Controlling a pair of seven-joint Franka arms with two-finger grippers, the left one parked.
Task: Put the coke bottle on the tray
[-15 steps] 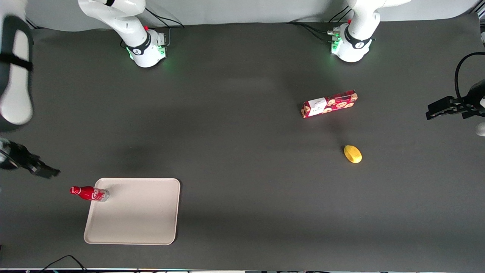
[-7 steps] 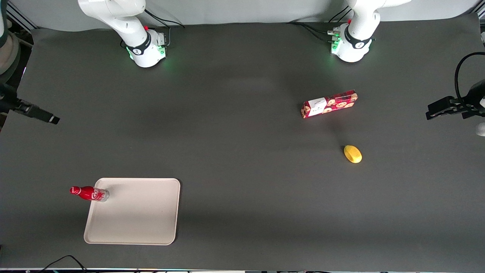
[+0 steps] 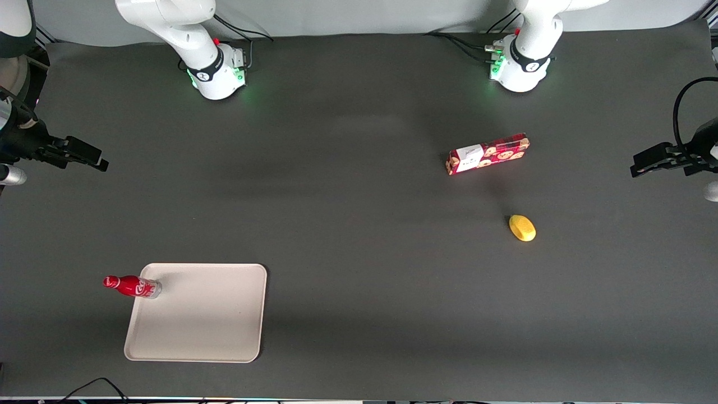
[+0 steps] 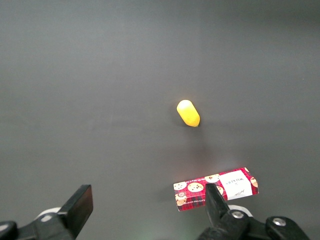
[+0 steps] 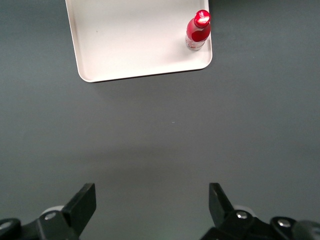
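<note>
The coke bottle (image 3: 132, 285) stands upright with its base in a corner of the cream tray (image 3: 207, 314), the corner farther from the front camera and toward the working arm's end. My gripper (image 3: 84, 155) hangs high above the table, well apart from the bottle and farther from the front camera than the tray. It is open and empty. The right wrist view looks down on the bottle (image 5: 198, 30) inside the tray's (image 5: 130, 40) rounded corner, with the gripper (image 5: 151, 194) spread wide over bare table.
A red cookie box (image 3: 487, 154) and a yellow object (image 3: 522, 228) lie toward the parked arm's end of the table; both show in the left wrist view, box (image 4: 216, 189) and yellow object (image 4: 188, 113). The arm bases (image 3: 216, 73) stand along the back edge.
My gripper has moved away from the bottle and tray, farther from the front camera. The bottle and tray have not moved.
</note>
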